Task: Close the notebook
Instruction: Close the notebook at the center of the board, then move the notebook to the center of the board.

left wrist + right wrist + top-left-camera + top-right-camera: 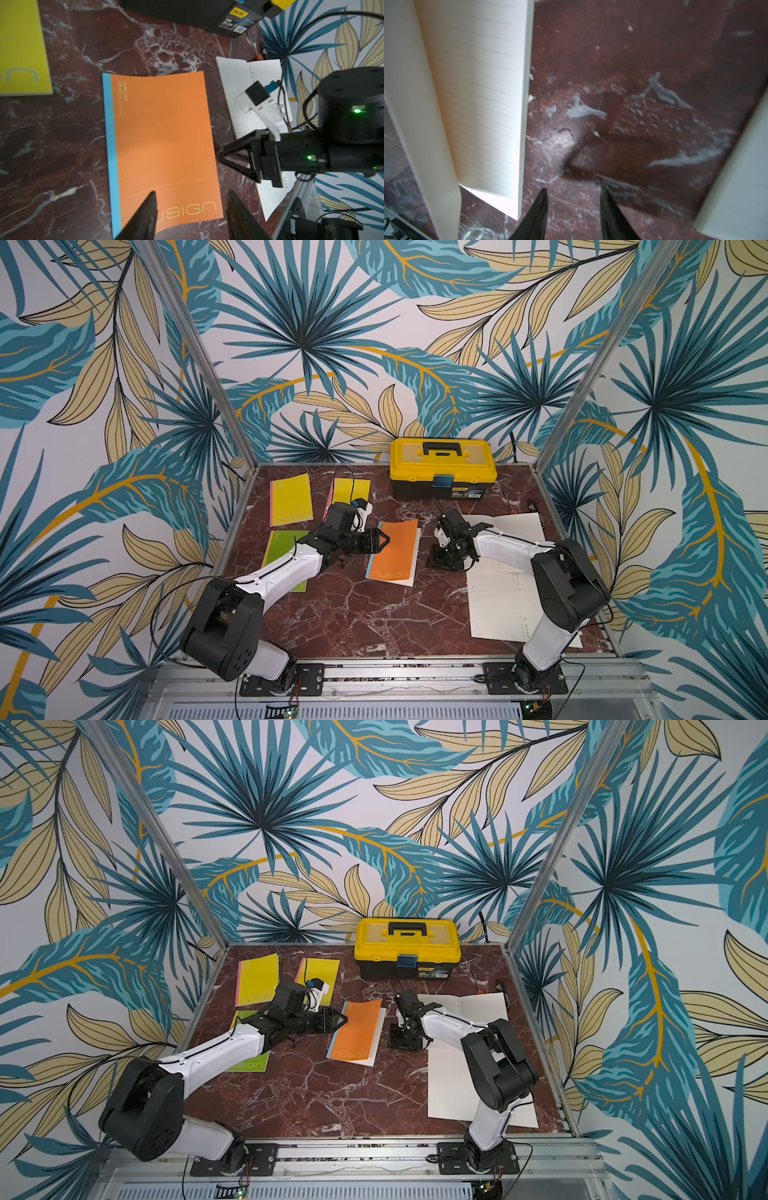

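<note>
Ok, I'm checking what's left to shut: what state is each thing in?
Orange notebook: partly open, cover raised.
White notebook: lying open, pages up.
Yellow notebooks: both closed.
Green notebook: closed.
Toolbox: lid shut.
Left gripper: open, empty.
Right gripper: open, empty.

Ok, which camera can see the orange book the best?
The left wrist view: the orange notebook fills much of the picture, with its blue spine strip and lettering clear. In both top views it is small, and the left gripper hangs over its edge. The right wrist view shows only its lined pages and the inside of its cover.
</note>
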{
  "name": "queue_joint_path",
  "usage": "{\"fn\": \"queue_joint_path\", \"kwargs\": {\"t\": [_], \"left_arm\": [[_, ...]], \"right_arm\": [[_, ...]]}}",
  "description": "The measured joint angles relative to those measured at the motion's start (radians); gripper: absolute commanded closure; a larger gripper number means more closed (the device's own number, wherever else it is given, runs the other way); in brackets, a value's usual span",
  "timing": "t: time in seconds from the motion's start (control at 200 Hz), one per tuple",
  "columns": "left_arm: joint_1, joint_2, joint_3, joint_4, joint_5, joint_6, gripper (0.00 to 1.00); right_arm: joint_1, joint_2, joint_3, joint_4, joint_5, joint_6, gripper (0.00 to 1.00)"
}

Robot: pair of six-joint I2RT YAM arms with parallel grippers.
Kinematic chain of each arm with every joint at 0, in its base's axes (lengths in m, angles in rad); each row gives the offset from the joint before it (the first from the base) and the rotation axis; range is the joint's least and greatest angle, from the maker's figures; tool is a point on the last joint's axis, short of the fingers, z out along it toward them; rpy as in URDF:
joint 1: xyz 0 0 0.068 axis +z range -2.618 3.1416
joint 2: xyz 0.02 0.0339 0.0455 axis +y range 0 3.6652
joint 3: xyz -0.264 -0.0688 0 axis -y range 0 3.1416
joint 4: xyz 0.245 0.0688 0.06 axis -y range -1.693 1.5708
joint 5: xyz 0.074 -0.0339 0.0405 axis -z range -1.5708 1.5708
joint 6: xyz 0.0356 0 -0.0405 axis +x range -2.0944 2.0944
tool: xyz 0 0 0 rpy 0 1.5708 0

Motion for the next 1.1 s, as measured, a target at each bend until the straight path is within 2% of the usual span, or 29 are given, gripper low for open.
{"fn": "queue_joint_path", "kwargs": {"t": [0.23, 0.481, 1.101], "left_arm": [[0.000, 0.030, 0.004, -0.064, -0.066, 0.007, 0.46], [0.000, 0.077, 0.011, -0.095, -0.091, 0.008, 0.46], [0.000, 0.161, 0.067, -0.134, -0.106, 0.021, 0.48]], "right_arm": [[-0.001, -0.084, 0.013, -0.059, -0.004, -0.009, 0.49], [-0.001, -0.089, 0.051, -0.077, -0.047, -0.026, 0.40], [0.020, 0.100, 0.225, -0.088, -0.107, -0.053, 0.44]]}}
